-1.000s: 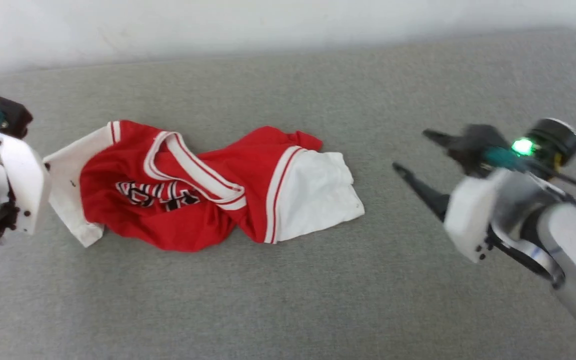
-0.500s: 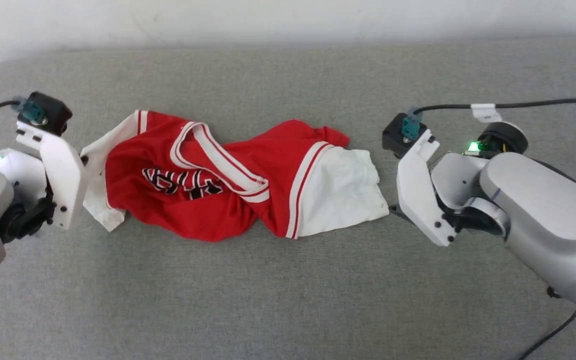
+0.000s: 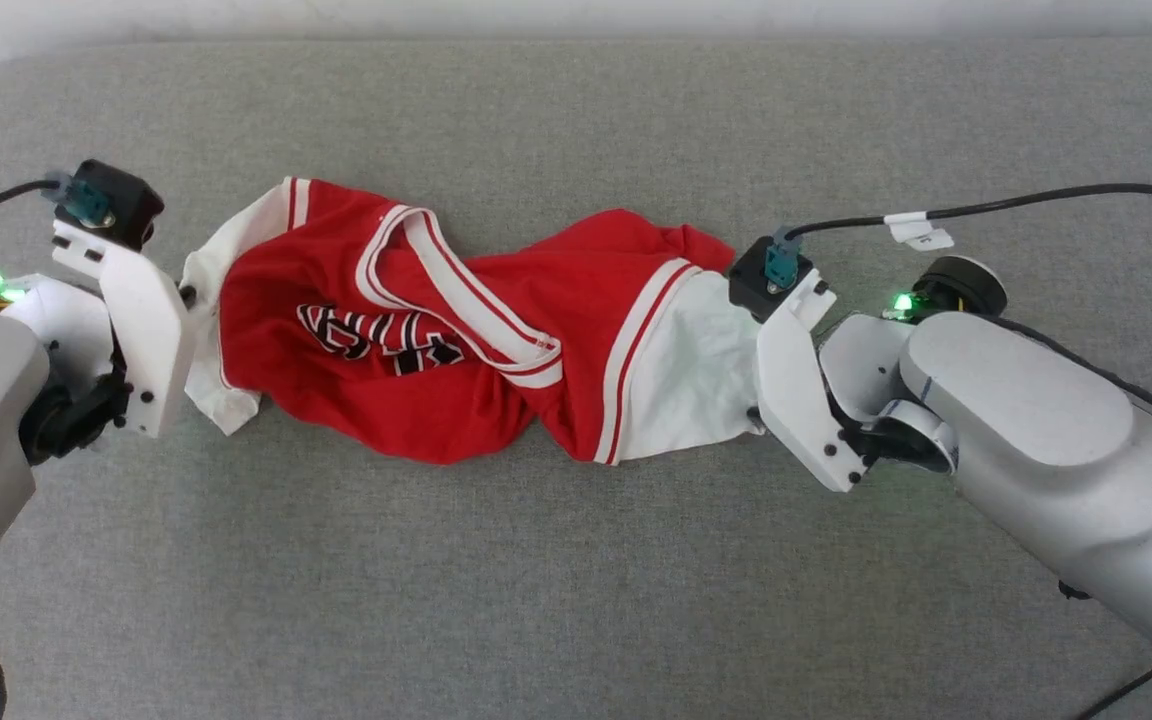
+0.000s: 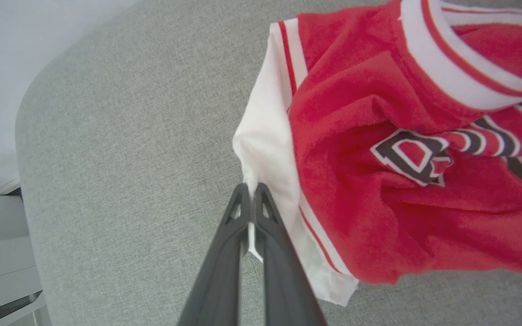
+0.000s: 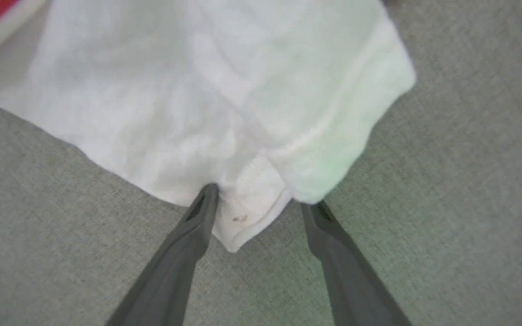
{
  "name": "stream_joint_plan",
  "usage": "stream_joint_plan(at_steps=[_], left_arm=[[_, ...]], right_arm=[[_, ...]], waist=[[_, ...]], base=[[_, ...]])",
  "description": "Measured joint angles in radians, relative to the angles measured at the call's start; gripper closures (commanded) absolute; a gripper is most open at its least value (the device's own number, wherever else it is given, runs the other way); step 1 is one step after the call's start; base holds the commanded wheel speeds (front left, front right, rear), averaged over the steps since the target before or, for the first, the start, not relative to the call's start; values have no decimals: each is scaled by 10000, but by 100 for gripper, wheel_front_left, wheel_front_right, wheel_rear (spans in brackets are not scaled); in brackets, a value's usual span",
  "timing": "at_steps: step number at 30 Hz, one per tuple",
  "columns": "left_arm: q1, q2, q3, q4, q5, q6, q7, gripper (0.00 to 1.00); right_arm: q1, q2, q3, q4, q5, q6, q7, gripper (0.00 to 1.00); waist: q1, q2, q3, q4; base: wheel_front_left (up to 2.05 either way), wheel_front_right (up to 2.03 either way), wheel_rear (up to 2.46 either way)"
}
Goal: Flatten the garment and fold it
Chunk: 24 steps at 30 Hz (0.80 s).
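Red jersey cloth of the garment (image 3: 456, 350) lay bunched and twisted on the grey upholstered surface (image 3: 576, 580), with its chest lettering partly folded under the collar band. In the head view, white wrist brackets (image 3: 146, 330) hid both sets of fingers; the wrist views showed them. The left gripper (image 4: 252, 188) was clamped together on the edge of one white sleeve. The right gripper (image 5: 261, 199) stood wide apart, straddling the other sleeve's hem corner, with one finger touching the cloth. That view was blurred.
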<state>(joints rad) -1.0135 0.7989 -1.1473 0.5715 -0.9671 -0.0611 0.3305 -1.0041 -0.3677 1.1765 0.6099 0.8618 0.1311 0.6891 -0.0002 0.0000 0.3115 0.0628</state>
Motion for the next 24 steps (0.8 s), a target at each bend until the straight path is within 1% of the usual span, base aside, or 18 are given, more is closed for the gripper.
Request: stream_joint_plan(at_steps=[2,6,9,12,15,18,21,24], left_arm=[[-9,-40,-12,92,0,-13,-44,100],[-3,-79,-63,351,-2,-88,-153,100],[26,-79,-86,499,-2,-100,-316,100],[90,-13,-90,575,10,-151,-616,100],[128,144,-75,520,82,-163,-1032,100],[134,320,-38,309,297,-140,-1459,100],[103,474,46,-48,485,23,-1871,100],[-59,600,128,-489,815,257,-2272,100]], right_arm=[[-60,-13,142,-21,58,0,-293,100],[-96,-25,491,-151,192,-8,-1225,100],[-40,-232,708,-355,196,-8,-2104,100],[36,-573,740,-842,309,4,-3273,100],[56,-1064,512,-1499,596,4,-4364,100],[61,-1638,196,-2040,600,4,-5323,100],[64,-2121,-293,-2389,596,4,-6034,100],[79,-2458,-897,-2623,577,4,-6548,100]], waist=[[0,0,29,-14],[4,0,-102,-93],[5,0,-338,-165],[4,0,-655,-242],[4,0,-1006,-332],[2,0,-1369,-431],[2,0,-1729,-538],[1,0,-2083,-643]], base=[[0,0,0],[0,0,0],[0,0,0],[0,0,0],[0,0,0],[0,0,0],[0,0,0],[0,0,0]])
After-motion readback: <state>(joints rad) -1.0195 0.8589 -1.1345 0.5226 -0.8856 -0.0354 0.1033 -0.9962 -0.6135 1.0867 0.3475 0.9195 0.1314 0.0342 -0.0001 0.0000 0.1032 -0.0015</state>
